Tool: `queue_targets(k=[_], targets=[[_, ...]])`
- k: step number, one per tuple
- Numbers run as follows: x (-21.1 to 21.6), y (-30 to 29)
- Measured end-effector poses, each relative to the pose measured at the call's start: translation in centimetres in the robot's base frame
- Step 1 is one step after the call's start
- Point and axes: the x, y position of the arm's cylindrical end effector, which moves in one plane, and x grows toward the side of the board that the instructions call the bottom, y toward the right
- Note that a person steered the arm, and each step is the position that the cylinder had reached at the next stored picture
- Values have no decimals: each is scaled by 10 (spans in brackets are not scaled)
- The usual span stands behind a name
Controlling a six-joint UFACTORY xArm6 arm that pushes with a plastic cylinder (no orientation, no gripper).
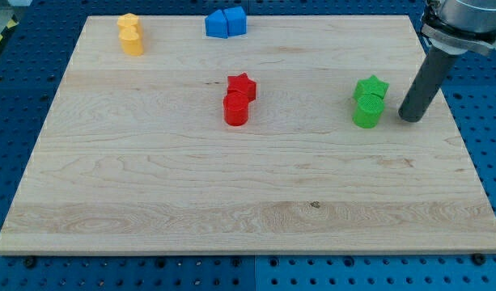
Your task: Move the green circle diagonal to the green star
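Observation:
The green circle [366, 112] stands on the wooden board [231, 186] at the view's right, touching the green star [372, 86], which sits just above it toward the view's top. My tip [409, 118] rests on the board a short way to the right of the green circle, apart from it, level with its lower half. The dark rod rises from the tip to the view's upper right corner.
A red star [242, 85] and a red circle [235, 110] stand together at the board's middle. Two yellow blocks [131, 35] stand at the top left. Two blue blocks [226, 22] stand at the top middle. The board's right edge lies close behind the rod.

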Motion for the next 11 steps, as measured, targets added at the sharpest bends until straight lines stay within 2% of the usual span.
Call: queue_targets(k=[1, 2, 5, 6, 7, 8, 10, 11], targets=[[-8, -6], [2, -22], [7, -109], [-8, -104], [-43, -106], [-48, -128], [0, -143], [-1, -163]])
